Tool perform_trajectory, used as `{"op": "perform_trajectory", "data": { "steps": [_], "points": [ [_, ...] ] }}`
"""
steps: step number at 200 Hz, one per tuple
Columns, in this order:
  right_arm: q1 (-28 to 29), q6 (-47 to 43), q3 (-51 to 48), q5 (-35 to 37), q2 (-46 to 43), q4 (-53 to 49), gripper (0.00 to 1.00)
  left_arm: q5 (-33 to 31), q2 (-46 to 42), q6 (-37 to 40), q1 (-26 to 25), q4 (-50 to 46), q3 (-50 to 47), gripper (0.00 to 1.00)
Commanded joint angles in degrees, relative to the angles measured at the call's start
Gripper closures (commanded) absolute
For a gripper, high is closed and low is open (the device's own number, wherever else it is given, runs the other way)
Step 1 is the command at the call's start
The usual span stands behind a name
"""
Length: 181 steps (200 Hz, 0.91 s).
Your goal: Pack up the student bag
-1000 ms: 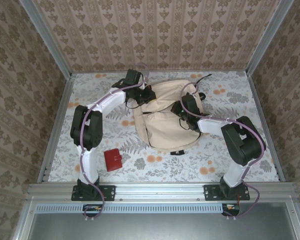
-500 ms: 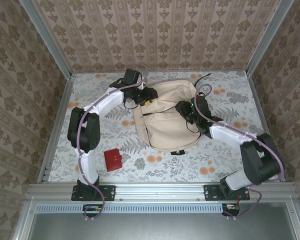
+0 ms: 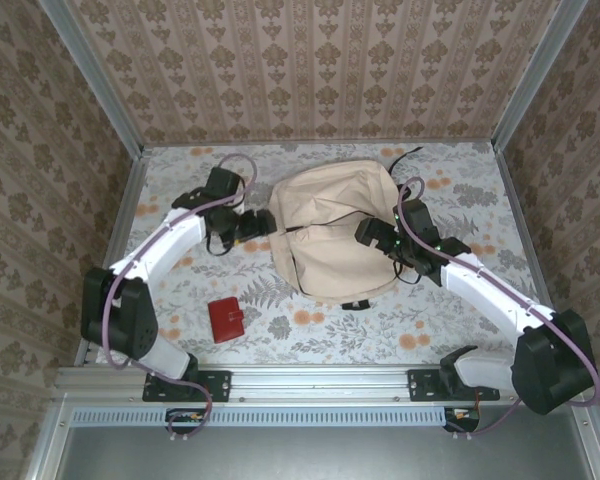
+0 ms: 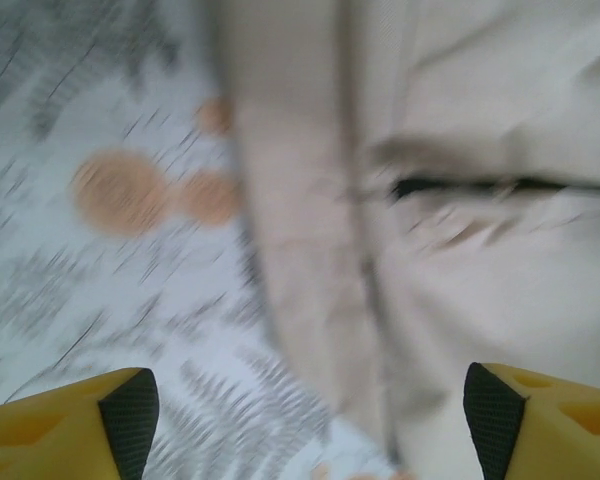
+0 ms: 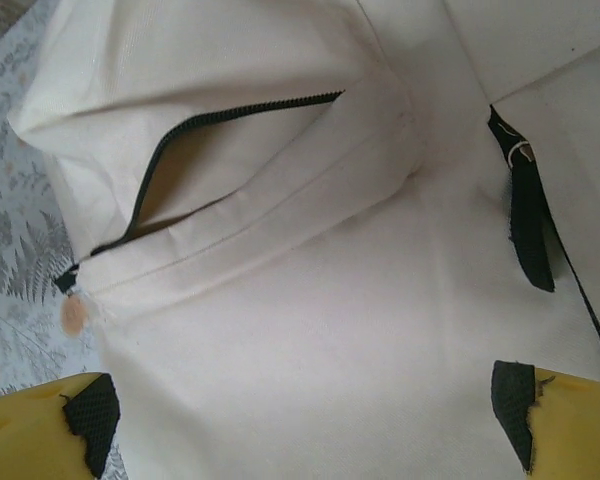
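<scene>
Student bag (image 3: pixel 330 225): cream fabric backpack, lying flat at the middle of the bench (image 3: pixel 320 335) and toward its far side, between the two arms.
Zip opening (image 5: pixel 175 190): dark-toothed zip parted on the bag's cloth, with tan lining visible inside the gap.
Strap (image 5: pixel 528 235): black, lying across the cream fabric at the right of the right wrist view.
Left tool (image 3: pixel 261 226): just beside the bag's left edge, over the floral cover. Its yellow fingers stand wide apart and nothing is between them. The wrist view is blurred.
Right tool (image 3: pixel 370 233): over the bag's right half. Its fingers are spread wide with black pads (image 5: pixel 92 432) facing inward, gripping nothing. Whether it touches the cloth cannot be told.
Red wallet (image 3: pixel 225 319): closed, on the bench near the front left, apart from the bag.
</scene>
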Motion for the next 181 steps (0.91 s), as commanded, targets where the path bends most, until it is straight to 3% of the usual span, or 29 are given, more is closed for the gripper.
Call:
{"op": "perform_trajectory", "data": {
  "steps": [1,17,39,79,122,154,181],
  "points": [
    [1.28,-4.23,3.78,0.86,-1.60,-5.08,0.00,-7.21,-5.02,1.45,0.90,-7.84,-5.91,0.12],
    [2.35,-4.46,4.79,0.85,-1.25,-5.67,0.00,-7.72,-9.19,-1.40,2.73,-8.81,-12.05,0.10],
    [5.00,-5.10,6.60,-0.36,0.58,-6.22,0.01,-0.73,-15.03,-4.09,8.25,-6.81,-21.53,0.06],
    [11.32,-4.93,11.18,-2.34,7.78,-6.39,0.03,0.47,-24.41,-6.91,13.41,-8.96,-29.65,0.12],
    [14.90,-3.30,14.23,-3.24,13.51,-5.58,0.05,4.11,-24.43,-9.43,13.06,-6.33,-34.56,0.37],
    [15.40,-3.35,14.87,-3.59,14.00,-5.88,0.05,0.93,-23.85,-10.29,10.98,-7.29,-34.55,0.41],
    [15.40,-3.27,15.05,-3.76,14.30,-6.26,0.06,2.36,-21.79,-13.02,6.80,-3.00,-35.35,0.50]
  ]
}}
